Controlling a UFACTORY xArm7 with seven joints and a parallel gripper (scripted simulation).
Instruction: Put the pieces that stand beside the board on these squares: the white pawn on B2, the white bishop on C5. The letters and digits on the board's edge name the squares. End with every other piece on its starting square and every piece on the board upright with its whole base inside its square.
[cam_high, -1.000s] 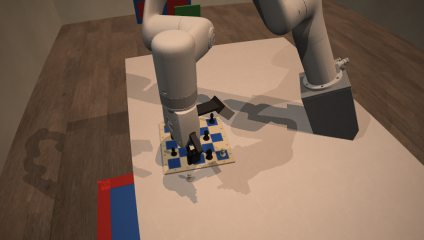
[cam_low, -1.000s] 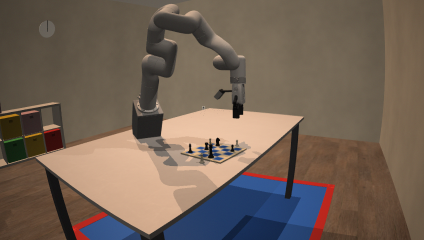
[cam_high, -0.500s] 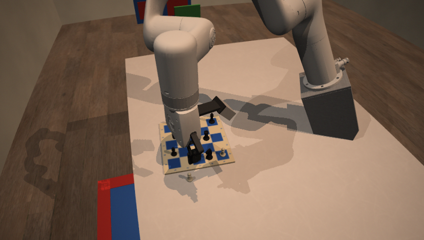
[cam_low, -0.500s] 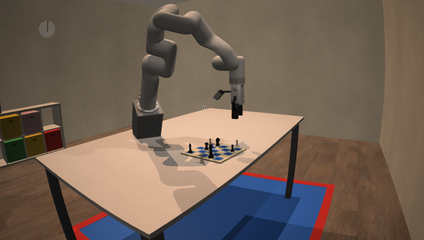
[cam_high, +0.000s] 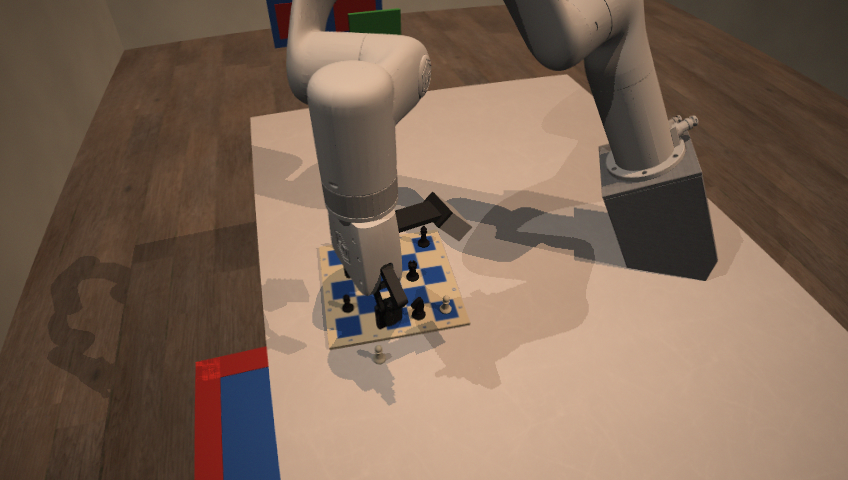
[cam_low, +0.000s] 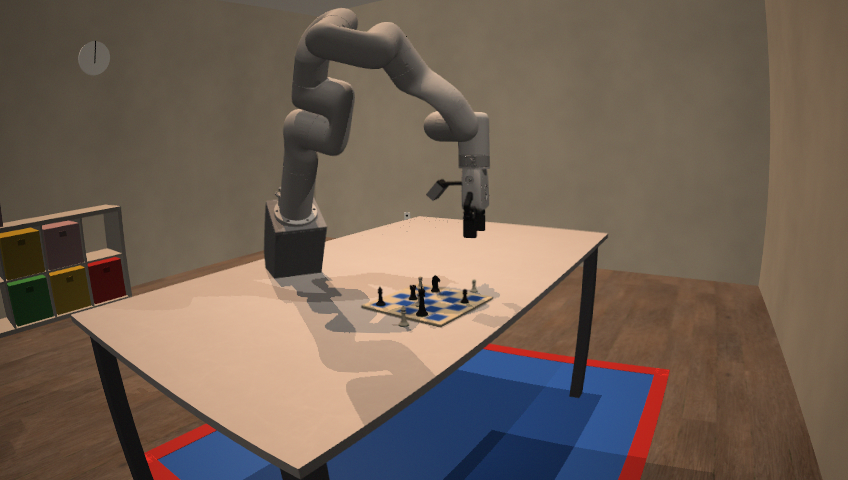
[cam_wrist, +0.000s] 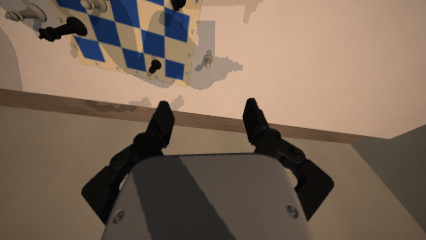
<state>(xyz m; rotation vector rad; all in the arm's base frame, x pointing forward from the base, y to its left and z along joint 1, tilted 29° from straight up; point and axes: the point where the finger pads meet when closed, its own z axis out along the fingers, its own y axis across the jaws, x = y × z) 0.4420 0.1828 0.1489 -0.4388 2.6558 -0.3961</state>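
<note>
The small blue-and-tan chessboard (cam_high: 395, 337) (cam_low: 461, 315) (cam_wrist: 112, 51) lies near one long edge of the table. The white pawn (cam_high: 378, 355) (cam_low: 474, 286) (cam_wrist: 208, 59) stands upright on the table just off one board edge. The white bishop (cam_low: 404, 317) (cam_wrist: 25, 12) stands off the opposite edge; the arm hides it in the top view. On the board stand several black pieces, among them a knight (cam_high: 418, 308) (cam_low: 435, 282), and a white piece (cam_high: 445, 305) beside the knight. My gripper (cam_high: 389, 306) (cam_low: 474, 228) (cam_wrist: 208, 108) is open and empty, high above the table, over the board's side near the table edge.
The robot's base block (cam_high: 660, 231) (cam_low: 294, 246) stands on the table (cam_high: 595, 386), well away from the board. The table edge runs close beside the board, with a red-bordered blue floor mat (cam_high: 243, 416) below. A shelf with coloured bins (cam_low: 59, 267) stands far off.
</note>
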